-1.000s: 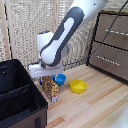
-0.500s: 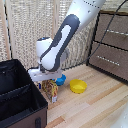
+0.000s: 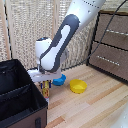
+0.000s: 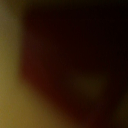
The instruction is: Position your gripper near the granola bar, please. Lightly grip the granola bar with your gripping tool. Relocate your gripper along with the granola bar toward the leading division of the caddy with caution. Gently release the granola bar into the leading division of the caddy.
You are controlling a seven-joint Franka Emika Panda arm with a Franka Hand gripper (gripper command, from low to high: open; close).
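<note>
Granola bar (image 3: 46, 90): upright on the wooden table top, just beside the caddy's near corner, directly under the white head.
Gripper (image 3: 45, 85): down over the bar's top; fingers partly open and closing.
Wrist view: dark blur of brown and yellow, nothing readable.
Caddy (image 3: 17, 95): black, divided, at the exterior view's left, close to the bar.
Bowls: blue bowl (image 3: 59, 79) and yellow bowl (image 3: 78, 86) toward the exterior view's right, apart from the bar.
Step, judged: approach finished or grasp being made.
Next move, judged: light squeeze, straight lift clear of the caddy wall, then short careful carry over the front section.
</note>
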